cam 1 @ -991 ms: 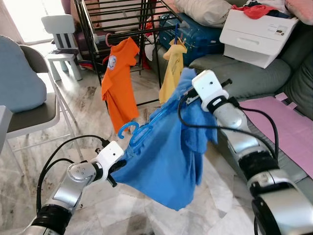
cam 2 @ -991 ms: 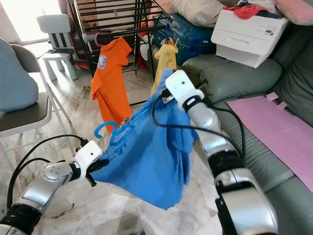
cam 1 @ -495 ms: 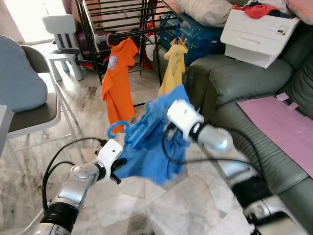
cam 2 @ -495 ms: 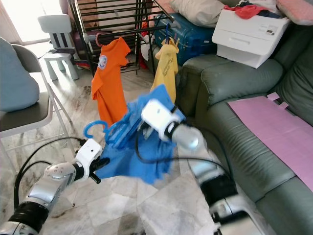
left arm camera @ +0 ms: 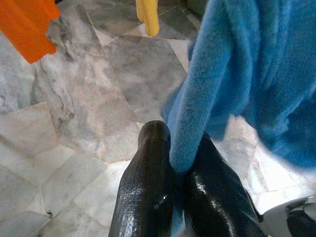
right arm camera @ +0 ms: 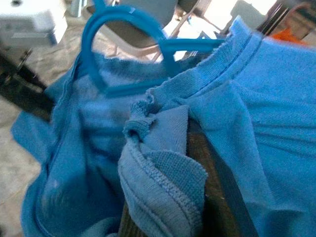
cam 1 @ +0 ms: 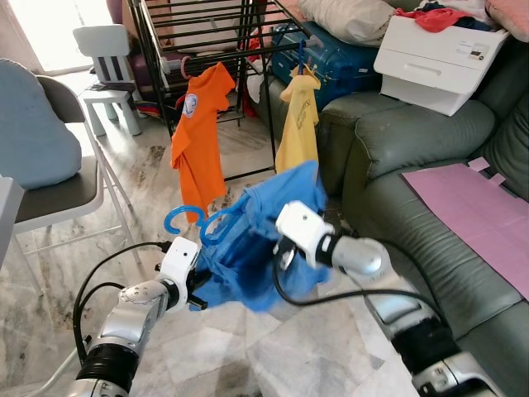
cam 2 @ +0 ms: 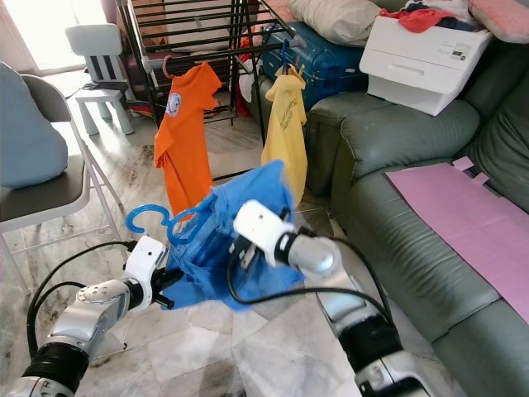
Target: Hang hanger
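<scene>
A blue shirt [cam 1: 248, 252] on a blue plastic hanger [cam 1: 183, 220] hangs bunched between my two grippers, low over the marble floor. My left gripper [cam 1: 201, 289] is shut on the shirt's shoulder, and in the left wrist view its fingers [left arm camera: 148, 173] pinch a fold of blue cloth [left arm camera: 197, 98]. My right gripper [cam 1: 281, 248] is shut on the shirt near the collar, where cloth [right arm camera: 163, 163] bunches against one finger [right arm camera: 210, 168]. The hanger hook [right arm camera: 123, 29] sticks out above the collar. A black drying rack [cam 1: 207, 50] stands behind.
An orange shirt [cam 1: 197, 132] and a yellow shirt [cam 1: 299, 124] hang on the rack. A grey sofa [cam 1: 413, 141] with a pink mat [cam 1: 471, 207] runs along the right. A folding chair [cam 1: 58, 190] stands at left. A white storage box sits on the sofa back.
My right arm has dropped from high on the right to low and left, bunching the shirt towards my left gripper. The hanger hook has shifted left and lower.
</scene>
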{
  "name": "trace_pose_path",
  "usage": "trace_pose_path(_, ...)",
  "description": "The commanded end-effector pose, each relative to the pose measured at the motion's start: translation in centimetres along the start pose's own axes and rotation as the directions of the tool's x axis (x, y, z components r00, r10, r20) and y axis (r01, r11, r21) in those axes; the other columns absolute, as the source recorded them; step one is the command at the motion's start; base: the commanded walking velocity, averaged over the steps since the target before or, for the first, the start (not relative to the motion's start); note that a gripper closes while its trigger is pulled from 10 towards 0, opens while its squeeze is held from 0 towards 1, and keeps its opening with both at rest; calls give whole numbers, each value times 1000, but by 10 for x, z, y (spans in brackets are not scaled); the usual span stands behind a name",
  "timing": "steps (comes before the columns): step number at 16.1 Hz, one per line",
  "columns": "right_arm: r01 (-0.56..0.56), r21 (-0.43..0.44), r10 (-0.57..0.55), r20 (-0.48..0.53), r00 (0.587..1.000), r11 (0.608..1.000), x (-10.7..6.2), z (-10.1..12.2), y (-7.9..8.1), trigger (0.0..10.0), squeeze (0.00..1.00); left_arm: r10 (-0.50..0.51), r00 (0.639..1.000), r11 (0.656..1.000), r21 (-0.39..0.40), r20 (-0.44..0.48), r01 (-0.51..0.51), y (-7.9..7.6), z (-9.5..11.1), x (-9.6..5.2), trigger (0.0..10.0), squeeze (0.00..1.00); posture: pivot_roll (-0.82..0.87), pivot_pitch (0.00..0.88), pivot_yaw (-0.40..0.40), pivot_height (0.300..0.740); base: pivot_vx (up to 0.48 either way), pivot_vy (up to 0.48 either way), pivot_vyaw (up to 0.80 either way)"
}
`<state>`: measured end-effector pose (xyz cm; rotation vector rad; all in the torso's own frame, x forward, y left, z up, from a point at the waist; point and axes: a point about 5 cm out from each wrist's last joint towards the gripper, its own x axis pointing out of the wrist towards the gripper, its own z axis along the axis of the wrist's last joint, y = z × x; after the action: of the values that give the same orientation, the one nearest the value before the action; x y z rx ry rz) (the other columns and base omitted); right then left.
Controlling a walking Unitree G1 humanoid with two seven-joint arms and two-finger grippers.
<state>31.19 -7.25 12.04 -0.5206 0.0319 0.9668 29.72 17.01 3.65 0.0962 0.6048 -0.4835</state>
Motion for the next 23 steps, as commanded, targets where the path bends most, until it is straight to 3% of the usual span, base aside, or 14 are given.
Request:
trace_pose_path(1, -284, 16, 284, -72, 956, 959, 15, -17, 55, 0, 0, -78, 960, 996, 59, 267, 65, -19, 68, 1, 0, 0, -91, 0, 24, 740, 0, 0, 0)
trace_pose_path(2, -216, 10, 215, -149, 965, 976, 10, -38, 49, 1961, 0, -71, 958, 997, 56, 279, 57, -20, 70, 1, 0, 0, -90, 0, 21, 740, 0, 0, 0)
trace_pose_path(3, -189, 13, 188, -181, 965, 982, 7, -46, 47, 1647, 0, -58, 956, 998, 46, 287, 47, -20, 70, 1, 0, 0, -89, 0, 18, 740, 0, 0, 0)
trace_pose_path(4, -169, 9, 167, -205, 964, 986, 3, -53, 45, 2196, 0, -47, 954, 999, 38, 295, 38, -20, 71, 1, 0, 0, -90, 0, 16, 740, 0, 0, 0)
trace_pose_path(5, -129, 18, 130, -231, 964, 991, 0, -60, 42, 10000, 0, -40, 952, 999, 40, 304, 29, -20, 73, 1, 0, 0, -90, 0, 15, 740, 0, 0, 0)
trace_pose_path(6, -92, 40, 99, -246, 964, 995, -2, -65, 40, 10000, 255, -39, 950, 999, 44, 308, 27, -20, 74, 1, 0, 0, -92, 0, 17, 740, 0, 0, 0)
trace_pose_path(7, -66, 41, 74, -267, 961, 997, -5, -72, 37, 10000, 1000, -44, 947, 998, 47, 318, 31, -22, 76, 2, 0, 0, -93, 0, 17, 740, 0, 0, 0)
trace_pose_path(9, -47, 34, 54, -277, 959, 998, -6, -75, 35, 10000, 1000, -43, 947, 998, 48, 319, 29, -24, 77, 2, 0, 0, -96, 0, 18, 740, 0, 0, 0)
trace_pose_path(10, -18, -77, -6, -308, 951, 997, -10, -80, 29, 10000, 1000, -37, 943, 999, 38, 331, 26, -25, 80, 3, 0, 0, -96, 0, 16, 740, 0, 0, 0)
trace_pose_path(11, 46, -132, -86, -315, 945, 990, -13, -82, 20, 10000, 1000, -30, 940, 999, 32, 339, 21, -25, 83, 3, 0, 0, -95, 0, 15, 740, 0, 0, 0)
trace_pose_path(13, 91, -180, -147, -323, 935, 979, -17, -85, 10, 10000, 1000, -20, 939, 1000, 28, 344, 11, -25, 85, 3, 0, 0, -94, 0, 14, 740, 0, 0, 0)
trace_pose_path(17, -57, -162, 2, -318, 948, 985, -26, -87, 17, 10000, 1000, 27, 942, 998, 42, 334, -43, -15, 81, 2, 0, 0, -99, 0, 17, 740, 0, 0, 0)
trace_pose_path(21, -37, -153, -10, -295, 955, 988, -31, -83, 10, 10000, 1000, 58, 935, 996, 44, 349, -78, -10, 85, 2, 0, 0, -103, 0, 21, 740, 0, 0, 0)
trace_pose_path(23, 41, -168, -88, -283, 955, 985, -34, -79, -5, 10000, 1000, 62, 935, 995, 56, 348, -87, -7, 83, 2, 0, 0, -104, 0, 21, 740, 0, 0, 0)
